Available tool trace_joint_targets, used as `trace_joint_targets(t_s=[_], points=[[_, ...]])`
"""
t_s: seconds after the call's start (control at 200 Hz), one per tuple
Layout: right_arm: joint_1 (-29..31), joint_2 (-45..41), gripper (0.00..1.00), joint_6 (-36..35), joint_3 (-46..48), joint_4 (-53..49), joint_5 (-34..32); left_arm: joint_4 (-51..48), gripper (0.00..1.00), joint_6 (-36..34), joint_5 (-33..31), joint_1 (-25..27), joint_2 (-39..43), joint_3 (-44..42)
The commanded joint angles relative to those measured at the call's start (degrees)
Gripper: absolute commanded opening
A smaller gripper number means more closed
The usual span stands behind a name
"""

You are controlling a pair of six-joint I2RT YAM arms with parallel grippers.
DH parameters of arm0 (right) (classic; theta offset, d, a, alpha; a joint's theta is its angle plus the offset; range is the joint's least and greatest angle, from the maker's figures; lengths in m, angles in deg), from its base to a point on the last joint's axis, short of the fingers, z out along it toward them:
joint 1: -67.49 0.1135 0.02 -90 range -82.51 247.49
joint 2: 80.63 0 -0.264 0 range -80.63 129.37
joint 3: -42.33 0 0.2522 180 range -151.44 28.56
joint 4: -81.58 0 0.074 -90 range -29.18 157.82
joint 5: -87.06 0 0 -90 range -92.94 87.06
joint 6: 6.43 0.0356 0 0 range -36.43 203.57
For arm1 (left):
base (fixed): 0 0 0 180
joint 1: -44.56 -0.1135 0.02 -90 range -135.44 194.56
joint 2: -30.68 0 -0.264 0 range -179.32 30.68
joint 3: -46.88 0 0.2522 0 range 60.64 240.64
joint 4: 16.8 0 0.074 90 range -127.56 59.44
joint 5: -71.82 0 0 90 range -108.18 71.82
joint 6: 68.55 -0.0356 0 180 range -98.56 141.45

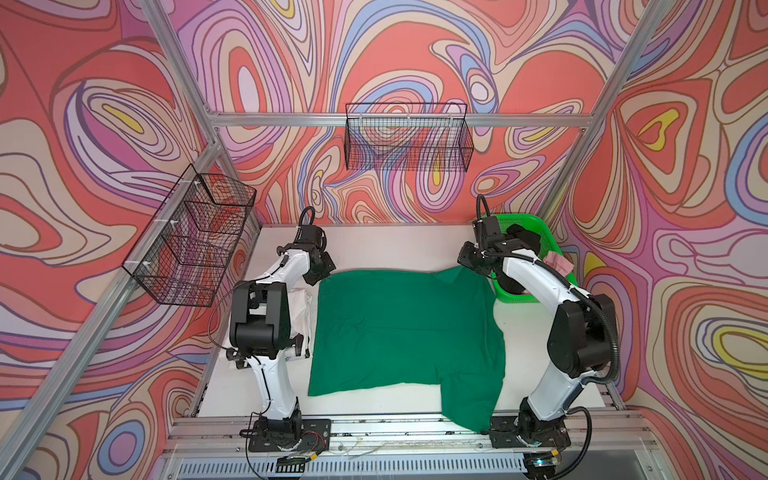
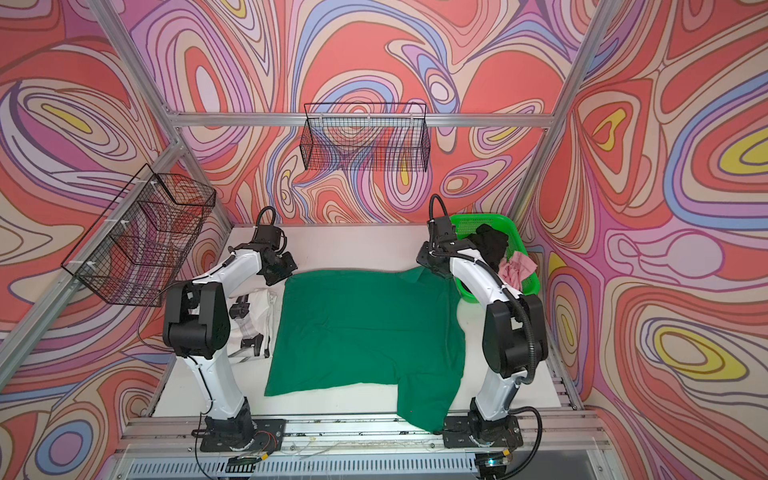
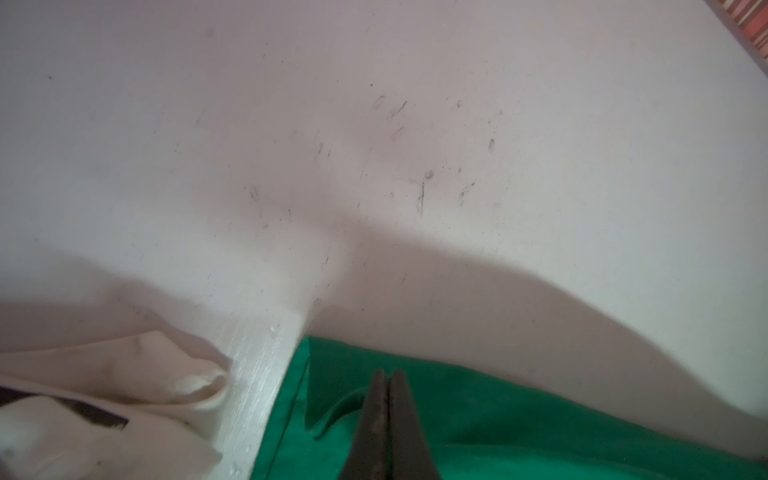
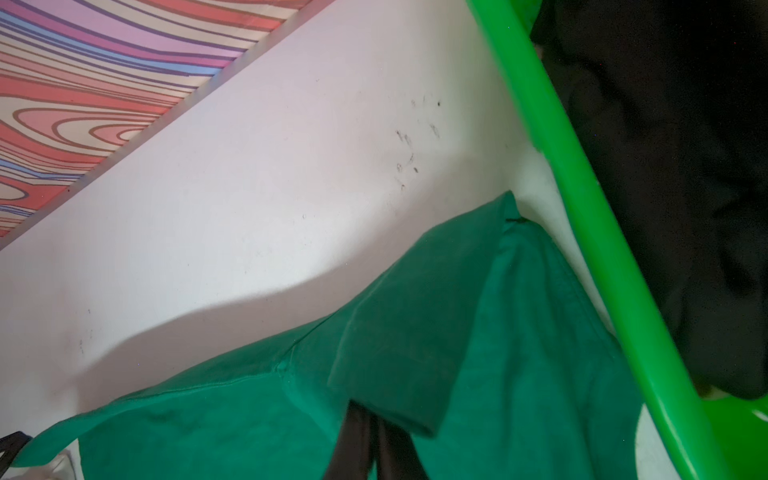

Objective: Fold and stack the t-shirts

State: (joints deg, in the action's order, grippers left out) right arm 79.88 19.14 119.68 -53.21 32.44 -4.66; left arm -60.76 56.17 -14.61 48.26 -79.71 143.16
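Counted four t-shirts. Found one dark green t-shirt (image 1: 403,332) spread across the middle of the white surface (image 1: 374,245), with one sleeve hanging past the near edge at 5 o'clock. Found one white t-shirt (image 2: 259,307) with black marks, folded at 9 o'clock, just beside the green cloth and partly hidden under the left arm. Found one black t-shirt (image 2: 492,245) heaped in the single bright green plastic basket (image 1: 519,216) at 2 o'clock. Found one pale pink t-shirt (image 2: 517,268) draped over that basket's rim on the 3 o'clock side.

Counted two hands — both at the far edge of the green shirt. Left hand (image 3: 388,376) at the 11 o'clock corner: pressed together, tips down over the green cloth; cannot tell about any cloth nipped between. Right hand (image 4: 370,409) at the 1 o'clock corner, just beside the basket: pressed together, tips tucked under a folded sleeve edge, pinching the green cloth and holding it raised off the surface.

Counted two black wire holders on the frame — back wire basket (image 1: 409,137) at 12 o'clock, left wire basket (image 1: 191,241) near 10 o'clock.
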Motion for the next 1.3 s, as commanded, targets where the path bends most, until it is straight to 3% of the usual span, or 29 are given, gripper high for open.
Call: trace_joint_targets(t_s=[0.0, 0.366, 0.776, 1.297], points=[[-0.29, -4.28, 0.0, 1.01, 2.65, -0.49, -1.0, 0.96, 0.0, 0.88, -1.22, 0.07, 4.11, -1.93], [-0.33, -11.25, 0.0, 2.46, 11.95, 0.3, 1.98, 2.6, 0.0, 3.71, 0.81, 0.22, 6.08, -9.67], [-0.25, -16.66, 0.0, 3.08, 19.55, 0.79, 3.82, 4.05, 0.0, 6.14, -1.06, 2.25, 8.69, -14.9], [-0.23, -19.81, 0.0, 2.51, 23.38, -0.33, 4.86, 5.06, 0.0, 7.86, -2.45, 2.44, 12.39, -18.99]])
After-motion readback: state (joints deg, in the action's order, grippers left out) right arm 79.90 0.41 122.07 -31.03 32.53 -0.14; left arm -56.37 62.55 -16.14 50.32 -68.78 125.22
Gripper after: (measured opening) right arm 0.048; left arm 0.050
